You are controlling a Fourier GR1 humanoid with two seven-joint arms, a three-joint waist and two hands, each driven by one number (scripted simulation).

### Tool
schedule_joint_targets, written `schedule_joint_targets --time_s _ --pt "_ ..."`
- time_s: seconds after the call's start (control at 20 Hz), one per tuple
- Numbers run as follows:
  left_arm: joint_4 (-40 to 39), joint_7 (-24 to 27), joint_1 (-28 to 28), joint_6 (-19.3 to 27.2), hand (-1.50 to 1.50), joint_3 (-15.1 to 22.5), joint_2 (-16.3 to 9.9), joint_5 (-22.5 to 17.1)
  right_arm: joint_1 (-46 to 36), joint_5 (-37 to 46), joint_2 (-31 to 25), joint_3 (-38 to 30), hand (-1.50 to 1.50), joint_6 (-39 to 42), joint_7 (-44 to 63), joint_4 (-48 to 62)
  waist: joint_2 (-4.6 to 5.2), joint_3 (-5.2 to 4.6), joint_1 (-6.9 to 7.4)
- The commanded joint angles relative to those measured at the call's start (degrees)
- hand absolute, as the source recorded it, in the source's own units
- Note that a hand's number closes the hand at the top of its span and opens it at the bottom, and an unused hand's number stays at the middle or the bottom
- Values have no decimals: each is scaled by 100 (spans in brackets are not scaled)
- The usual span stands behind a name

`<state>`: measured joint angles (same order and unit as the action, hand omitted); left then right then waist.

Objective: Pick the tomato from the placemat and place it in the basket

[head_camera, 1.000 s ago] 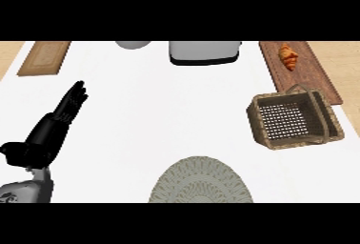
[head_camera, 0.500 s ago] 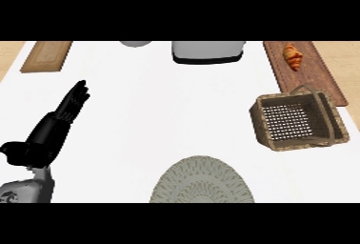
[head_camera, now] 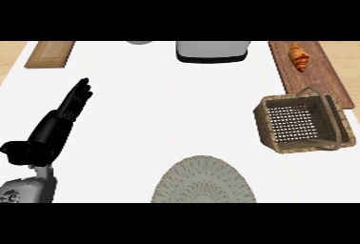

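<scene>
The left hand (head_camera: pixel 53 131) lay at the left of the white table (head_camera: pixel 169 105), its fingers (head_camera: pixel 77 97) straight and released, grasping nothing. The woven basket (head_camera: pixel 271 126) stood well apart, far to the right of the fingers. The grey placemat (head_camera: pixel 203 181) lay nearer, below and right. No tomato was visible on it.
</scene>
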<state>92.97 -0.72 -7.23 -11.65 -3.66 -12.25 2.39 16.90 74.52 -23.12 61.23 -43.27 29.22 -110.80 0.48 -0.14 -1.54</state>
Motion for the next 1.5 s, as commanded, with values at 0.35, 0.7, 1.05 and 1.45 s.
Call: schedule_joint_targets --time_s 0.35,0.7,1.05,1.45 --pt "-1 36 1 -135 0 103 10 -29 -1121 -2381 -1081 -3241 150 630 1074 -3011 37 21 275" --pt "104 -68 -88 -57 0 221 109 58 -1949 -4223 -1678 -5002 150 318 1034 -2242 -5 41 251" --pt "-148 5 -240 -116 0 88 72 -23 -2583 -6948 -2325 -6414 -150 981 -671 -893 -23 39 207" --pt "-216 34 -174 -60 0 105 139 90 -3048 -9056 -2086 -7970 -150 2472 -2155 326 -44 21 154"
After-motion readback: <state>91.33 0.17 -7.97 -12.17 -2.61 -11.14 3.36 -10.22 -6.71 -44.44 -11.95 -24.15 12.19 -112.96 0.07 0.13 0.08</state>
